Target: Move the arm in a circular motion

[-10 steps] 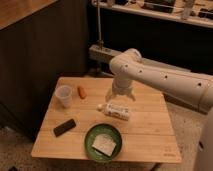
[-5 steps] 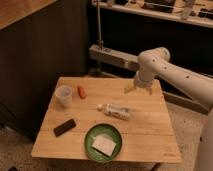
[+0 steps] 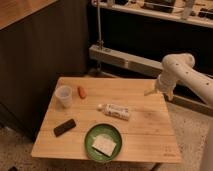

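Note:
The arm (image 3: 187, 75) is a glossy white tubular arm with small dark holes. It comes in from the right edge of the camera view and bends at a rounded joint above the far right corner of the wooden table (image 3: 145, 132). Its small forked gripper (image 3: 159, 93) hangs well above the table's right edge and holds nothing that I can see. It is well to the right of every object on the table.
On the table are a clear plastic cup (image 3: 63, 96), a small orange item (image 3: 81, 92), a white bottle lying flat (image 3: 115, 110), a black block (image 3: 65, 127) and a green plate (image 3: 90, 137) holding a white square. A dark wall and a metal shelf frame (image 3: 125, 59) stand behind.
The arm has swung to the right and back, from over the middle of the table by the bottle to the far right edge. The table objects have not moved.

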`<state>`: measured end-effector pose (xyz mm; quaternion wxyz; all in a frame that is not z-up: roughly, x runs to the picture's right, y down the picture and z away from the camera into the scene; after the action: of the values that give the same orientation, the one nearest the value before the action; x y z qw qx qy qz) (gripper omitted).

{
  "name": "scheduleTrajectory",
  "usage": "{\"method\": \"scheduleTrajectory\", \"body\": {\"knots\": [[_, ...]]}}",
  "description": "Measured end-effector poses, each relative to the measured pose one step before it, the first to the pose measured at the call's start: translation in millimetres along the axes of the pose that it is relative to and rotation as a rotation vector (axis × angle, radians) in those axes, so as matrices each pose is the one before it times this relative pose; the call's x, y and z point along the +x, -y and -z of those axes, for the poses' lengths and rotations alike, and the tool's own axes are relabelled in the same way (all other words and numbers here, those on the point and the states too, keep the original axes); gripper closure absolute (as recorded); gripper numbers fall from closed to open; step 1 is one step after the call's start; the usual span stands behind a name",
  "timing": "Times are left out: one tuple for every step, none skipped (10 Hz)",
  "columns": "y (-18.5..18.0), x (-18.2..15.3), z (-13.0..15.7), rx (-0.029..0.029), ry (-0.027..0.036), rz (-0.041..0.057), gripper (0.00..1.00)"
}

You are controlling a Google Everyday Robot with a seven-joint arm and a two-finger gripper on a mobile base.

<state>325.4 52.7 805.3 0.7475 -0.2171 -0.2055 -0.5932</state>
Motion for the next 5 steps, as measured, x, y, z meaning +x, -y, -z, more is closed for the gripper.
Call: {"method": "scheduleTrajectory", "body": {"knots": [[-17.33, -18.55, 0.55, -0.00905, 0.01055, -0.03009, 0.2], [-9.55, -15.08, 0.53, -0.0024, 0.00691, -0.01764, 0.2], [-11.08, -26.62, 1.2, 0.00594, 0.01446, -0.02114, 0.2], [-1.05, -18.94, 0.35, 0.00987, 0.015, -0.00729, 0.2], [2.9, -12.53, -0.35, 0.00772, 0.01261, -0.00599, 0.2]]}}
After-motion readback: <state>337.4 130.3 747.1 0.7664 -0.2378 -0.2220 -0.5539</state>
